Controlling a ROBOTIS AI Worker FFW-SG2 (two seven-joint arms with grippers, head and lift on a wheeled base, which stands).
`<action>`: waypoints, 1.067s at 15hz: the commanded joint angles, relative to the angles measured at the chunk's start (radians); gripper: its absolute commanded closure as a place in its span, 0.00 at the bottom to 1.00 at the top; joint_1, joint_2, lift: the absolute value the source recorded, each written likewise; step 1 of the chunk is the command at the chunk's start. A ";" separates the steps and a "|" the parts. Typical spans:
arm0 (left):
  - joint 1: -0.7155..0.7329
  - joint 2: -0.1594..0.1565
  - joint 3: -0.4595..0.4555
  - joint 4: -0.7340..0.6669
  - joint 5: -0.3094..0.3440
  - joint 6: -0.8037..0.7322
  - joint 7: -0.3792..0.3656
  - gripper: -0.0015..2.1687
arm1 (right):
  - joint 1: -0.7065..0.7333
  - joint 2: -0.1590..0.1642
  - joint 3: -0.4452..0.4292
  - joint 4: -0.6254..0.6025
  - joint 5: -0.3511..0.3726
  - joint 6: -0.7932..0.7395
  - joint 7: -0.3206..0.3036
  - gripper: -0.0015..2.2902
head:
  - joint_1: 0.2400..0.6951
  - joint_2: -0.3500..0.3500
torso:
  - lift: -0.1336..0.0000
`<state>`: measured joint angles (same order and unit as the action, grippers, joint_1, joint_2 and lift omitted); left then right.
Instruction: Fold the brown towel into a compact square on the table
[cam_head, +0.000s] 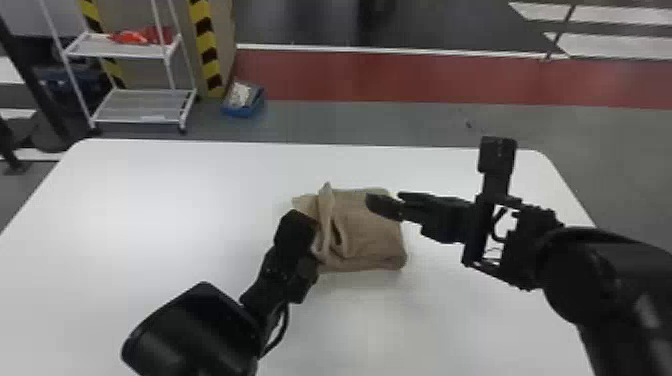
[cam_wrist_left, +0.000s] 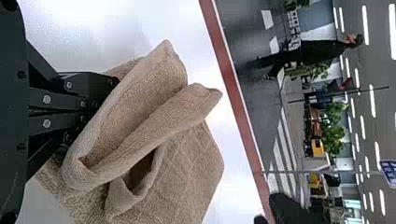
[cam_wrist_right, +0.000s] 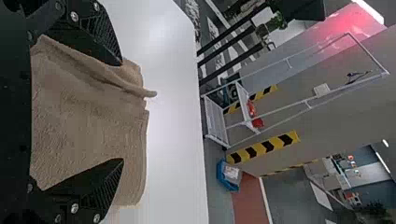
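The brown towel (cam_head: 370, 235) lies folded in a roughly square bundle at the table's middle, its left part raised in loose, bunched folds. At that left edge is my left gripper (cam_head: 310, 250), shut on the cloth. In the left wrist view the left gripper (cam_wrist_left: 100, 100) has its fingers close together, their tips partly hidden by the raised folds of the towel (cam_wrist_left: 187, 163). My right gripper (cam_head: 386, 201) is above the towel's far right part. Seen from the right wrist, the right gripper (cam_wrist_right: 123, 112) stands open, with the towel (cam_wrist_right: 88, 121) visible between and beneath its spread fingers.
The white table (cam_head: 165, 200) extends around the towel on all sides. Beyond its far edge, on the floor, stand a white wheeled shelf rack (cam_head: 145, 105) and a blue box (cam_head: 243, 102), at the back left.
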<state>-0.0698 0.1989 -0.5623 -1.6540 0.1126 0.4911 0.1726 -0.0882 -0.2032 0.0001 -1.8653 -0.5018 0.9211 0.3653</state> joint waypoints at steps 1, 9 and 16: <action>0.002 0.004 0.010 -0.006 -0.001 -0.013 0.005 0.79 | 0.074 -0.042 -0.072 -0.058 0.002 0.002 0.020 0.22 | 1.00 0.38 | 0.07; 0.013 0.007 0.018 -0.018 -0.001 -0.016 0.005 0.79 | 0.257 -0.065 -0.137 -0.160 0.048 0.085 0.225 0.90 | 1.00 0.28 | 0.07; 0.050 0.027 0.050 -0.096 0.004 -0.010 0.002 0.79 | 0.194 -0.045 -0.043 -0.048 0.118 0.057 0.218 0.90 | 1.00 0.33 | 0.07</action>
<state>-0.0298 0.2192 -0.5192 -1.7221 0.1138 0.4785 0.1760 0.1374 -0.2489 -0.0621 -1.9473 -0.3911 0.9822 0.5869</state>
